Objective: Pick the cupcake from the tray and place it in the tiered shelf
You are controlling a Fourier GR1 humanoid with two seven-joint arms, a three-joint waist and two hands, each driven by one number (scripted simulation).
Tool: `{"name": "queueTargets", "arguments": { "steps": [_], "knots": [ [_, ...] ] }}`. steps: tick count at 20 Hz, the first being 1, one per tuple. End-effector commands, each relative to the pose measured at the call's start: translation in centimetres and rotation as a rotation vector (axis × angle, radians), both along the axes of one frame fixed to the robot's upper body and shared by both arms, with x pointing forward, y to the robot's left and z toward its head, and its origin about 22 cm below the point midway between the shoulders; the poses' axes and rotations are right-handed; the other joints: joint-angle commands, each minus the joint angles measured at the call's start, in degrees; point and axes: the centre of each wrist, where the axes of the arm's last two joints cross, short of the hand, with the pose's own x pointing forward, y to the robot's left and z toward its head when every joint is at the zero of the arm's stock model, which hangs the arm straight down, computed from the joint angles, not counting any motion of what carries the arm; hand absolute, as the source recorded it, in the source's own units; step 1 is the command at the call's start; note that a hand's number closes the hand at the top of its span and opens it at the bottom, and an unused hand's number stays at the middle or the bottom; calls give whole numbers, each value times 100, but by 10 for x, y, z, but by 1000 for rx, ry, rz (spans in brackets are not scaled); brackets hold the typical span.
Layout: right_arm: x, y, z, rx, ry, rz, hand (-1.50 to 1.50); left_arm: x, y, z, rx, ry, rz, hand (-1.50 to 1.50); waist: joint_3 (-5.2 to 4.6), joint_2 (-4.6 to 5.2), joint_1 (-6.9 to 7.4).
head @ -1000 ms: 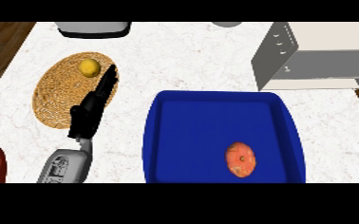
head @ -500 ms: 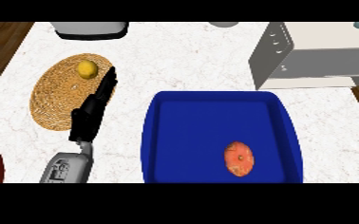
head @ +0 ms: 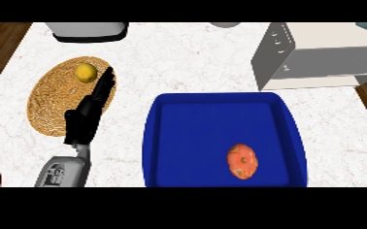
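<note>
An orange-red cupcake [head: 242, 161] lies in the near right part of the blue tray [head: 172, 140]. The white tiered shelf [head: 308, 56] stands at the far right of the counter, beyond the tray. My left hand [head: 91, 110] is open with straight fingers pointing away, lying over the right side of a woven mat [head: 54, 102], left of the tray and far from the cupcake. My right hand does not show.
A yellow lemon [head: 86, 72] sits on the mat near my left fingertips. A grey appliance [head: 87, 30] stands at the far left edge of the marble counter, and a grey round object [head: 225, 24] peeks in at the far middle.
The view has shifted slightly, so the shelf appears a little further left and higher. My left hand keeps the same pose.
</note>
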Motion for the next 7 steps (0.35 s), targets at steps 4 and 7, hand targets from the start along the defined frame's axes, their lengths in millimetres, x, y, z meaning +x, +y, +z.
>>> {"name": "queueTargets", "arguments": {
  "steps": [4, 7],
  "knots": [
    [-91, -56, -7, -27, 110, 35, -150, -16, -2, -4, -16, 6, -10, 0, 7, -10, -20],
    [-122, -76, -30, -30, 87, 43, -150, -5, 8, 3, -8, -19, -6, 0, 4, 12, 24]
  ]
}}
